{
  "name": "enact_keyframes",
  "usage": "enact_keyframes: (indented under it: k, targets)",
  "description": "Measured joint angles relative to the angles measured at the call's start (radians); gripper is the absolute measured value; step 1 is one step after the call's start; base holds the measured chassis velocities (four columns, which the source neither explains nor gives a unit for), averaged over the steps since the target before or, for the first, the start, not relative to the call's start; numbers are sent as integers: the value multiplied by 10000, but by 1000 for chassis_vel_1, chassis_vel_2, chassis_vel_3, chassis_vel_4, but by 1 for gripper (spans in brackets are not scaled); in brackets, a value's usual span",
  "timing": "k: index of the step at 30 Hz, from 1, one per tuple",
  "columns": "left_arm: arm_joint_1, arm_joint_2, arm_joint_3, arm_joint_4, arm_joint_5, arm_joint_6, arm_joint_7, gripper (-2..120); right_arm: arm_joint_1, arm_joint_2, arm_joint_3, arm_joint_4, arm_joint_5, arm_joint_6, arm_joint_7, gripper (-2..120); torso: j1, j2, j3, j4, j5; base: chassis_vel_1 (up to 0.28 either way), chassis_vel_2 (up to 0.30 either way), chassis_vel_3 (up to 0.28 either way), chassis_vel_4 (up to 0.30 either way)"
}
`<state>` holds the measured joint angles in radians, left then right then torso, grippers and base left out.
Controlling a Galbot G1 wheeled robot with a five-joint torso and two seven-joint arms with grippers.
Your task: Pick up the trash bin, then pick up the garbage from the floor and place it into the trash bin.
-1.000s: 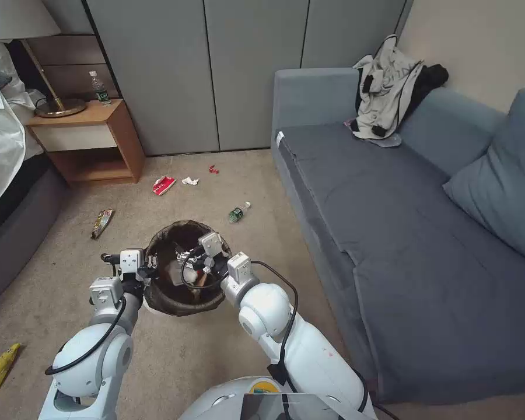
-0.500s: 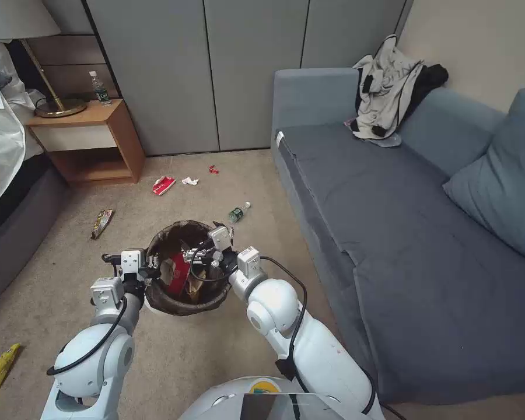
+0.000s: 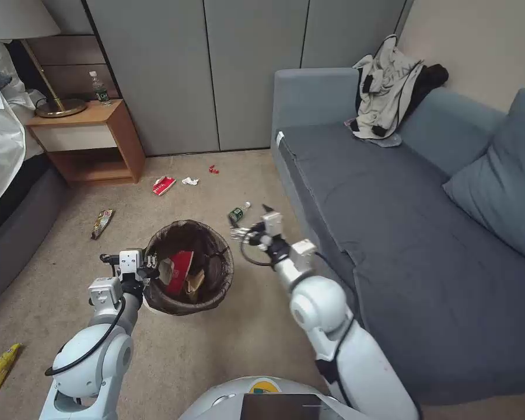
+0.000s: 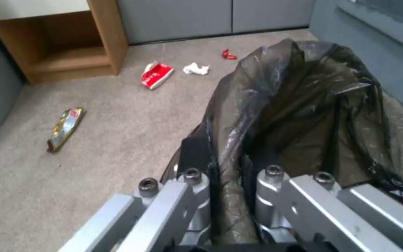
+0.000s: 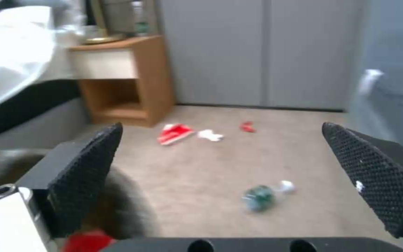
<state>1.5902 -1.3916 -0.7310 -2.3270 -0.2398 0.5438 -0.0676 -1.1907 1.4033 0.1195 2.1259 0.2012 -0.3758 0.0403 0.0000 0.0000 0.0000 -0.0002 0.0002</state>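
Head view: trash bin point(image 3: 188, 267) lower centre, left gripper point(image 3: 150, 265) clamped on its rim; green-labelled bottle point(image 3: 238, 212) just above; right gripper point(image 3: 243, 232) beside it. Left wrist: liner thin, slippery. Right wrist: jaws apart; bottle point(image 5: 262, 196) light, likely rolls; grip mid-body.

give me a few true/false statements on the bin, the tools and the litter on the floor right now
1. The left tool is clamped on the rim of the trash bin. True.
2. The right tool holds a red packet. False: it is open and empty, beside the bin.
3. The green-labelled bottle is inside the bin. False: it lies on the carpet.
4. A red packet in the bin is visible. True.
5. The white tissue lies on the sofa. False: it is on the floor.
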Motion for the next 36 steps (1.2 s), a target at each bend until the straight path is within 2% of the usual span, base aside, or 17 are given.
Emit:
enact_keyframes:
  k: [7, 12, 18, 28, 36]
  targets:
    - [-87, -38, -3, 106, 12, -5, 3, 7, -1051, -60, 940, 366, -482, 776, 534, 100, 0, 0, 0, -1, -1, 0, 0, 0, 0]
    - [-73, -52, -5, 120, 54, -16, 11, 7, -1644, 195, 1377, 502, -784, 1090, 886, 100, 0, 0, 0, 2, -1, 0, 0, 0, 0]
    - [-60, -77, -28, 114, 81, -34, 17, 7, -2363, 421, 2065, 649, -1563, 1723, 635, 100, 0, 0, 0, 1, -2, 0, 0, 0, 0]
    - [-13, -93, -116, 73, 95, 12, 31, 7, -3316, 343, 3158, 1017, -1513, 2183, 450, 100, 0, 0, 0, 1, -1, 0, 0, 0, 0]
    - [-29, -87, -83, 63, 139, 92, 47, 7, -3306, 293, 3316, 1107, -1328, 2147, 383, 100, 0, 0, 0, 0, -1, 0, 0, 0, 0]
